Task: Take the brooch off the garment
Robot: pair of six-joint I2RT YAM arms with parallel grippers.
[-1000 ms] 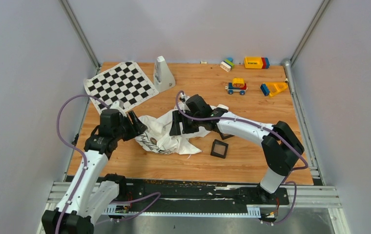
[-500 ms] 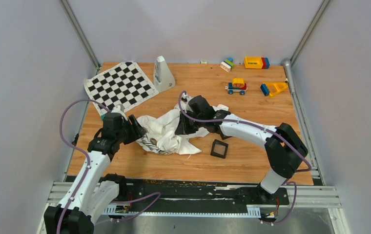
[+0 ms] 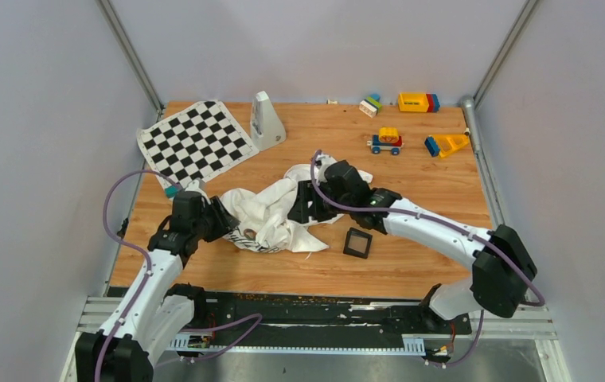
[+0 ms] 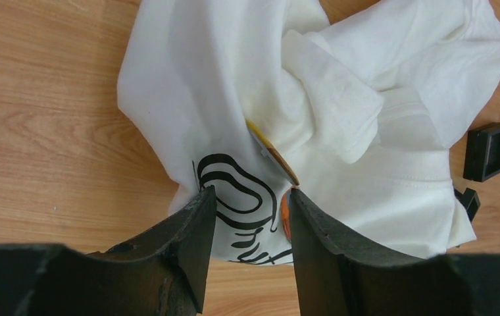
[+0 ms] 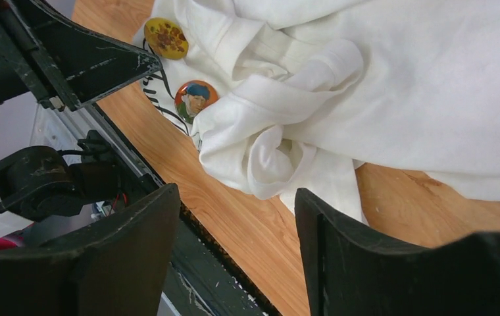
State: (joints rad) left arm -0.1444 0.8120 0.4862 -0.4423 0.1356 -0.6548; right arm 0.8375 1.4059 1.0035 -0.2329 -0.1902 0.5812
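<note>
The white garment (image 3: 267, 216) lies crumpled mid-table, with black script print at its near left edge. Two round brooches are pinned there: a sunflower one (image 5: 166, 37) and a portrait one (image 5: 196, 99). In the left wrist view one brooch (image 4: 275, 157) shows edge-on and another, orange (image 4: 285, 214), touches the right finger. My left gripper (image 3: 218, 219) is open at the printed edge (image 4: 250, 194). My right gripper (image 3: 303, 203) is open and empty above the garment's right folds (image 5: 234, 194).
A small black square box (image 3: 357, 243) lies right of the garment, also in the left wrist view (image 4: 487, 151). A chequered mat (image 3: 196, 139) and a white wedge-shaped object (image 3: 266, 121) are at the back left. Toys (image 3: 384, 141) sit at the back right.
My right arm has swung right and its gripper has shifted a little right over the garment. My left gripper has moved slightly nearer. More of the garment now shows at the back.
</note>
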